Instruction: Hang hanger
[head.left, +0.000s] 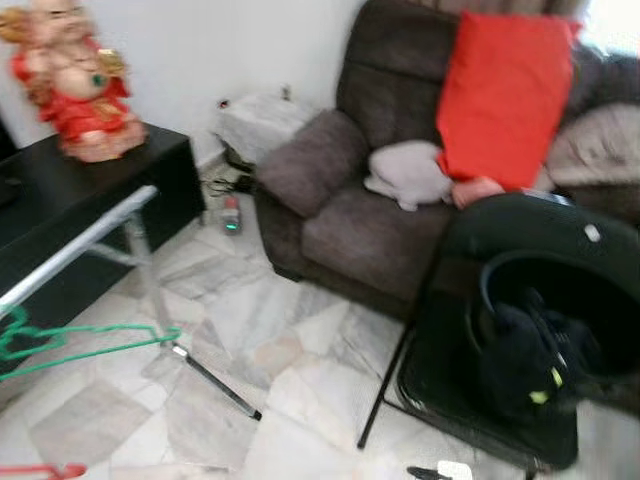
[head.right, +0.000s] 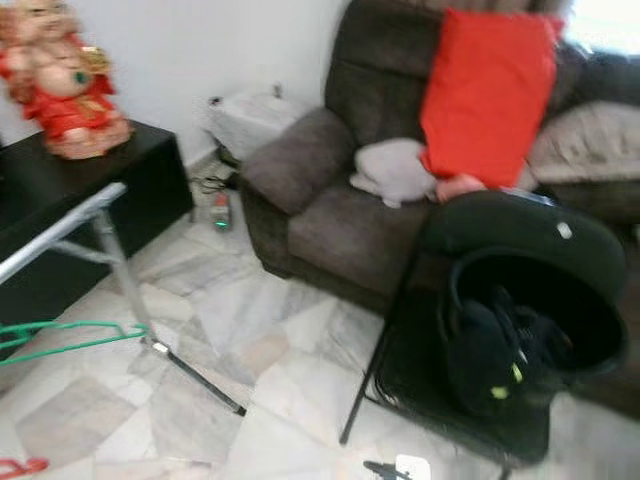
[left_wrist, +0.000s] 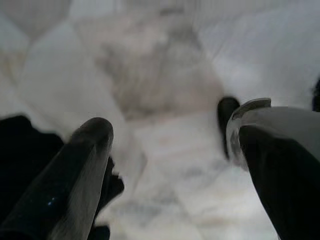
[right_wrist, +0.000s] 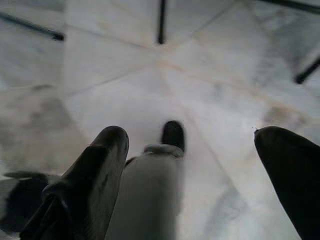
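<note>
Approach step: both grippers, left (left_wrist: 170, 170) and right (right_wrist: 195, 170), spread, empty, pointing at marble floor. Next: reach green wire hanger (head.left: 70, 340) well ahead-left by silver rack (head.left: 90, 245).

One green hanger (head.left: 80, 340), one red hanger (head.left: 45, 470), one red cushion (head.left: 505, 95), one figurine (head.left: 75, 80).

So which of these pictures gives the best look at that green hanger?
The left eye view: the green hanger shows with its hook beside the silver rack. The right eye view cuts its hook end off. Both wrist views face floor tiles, fingers apart.
</note>
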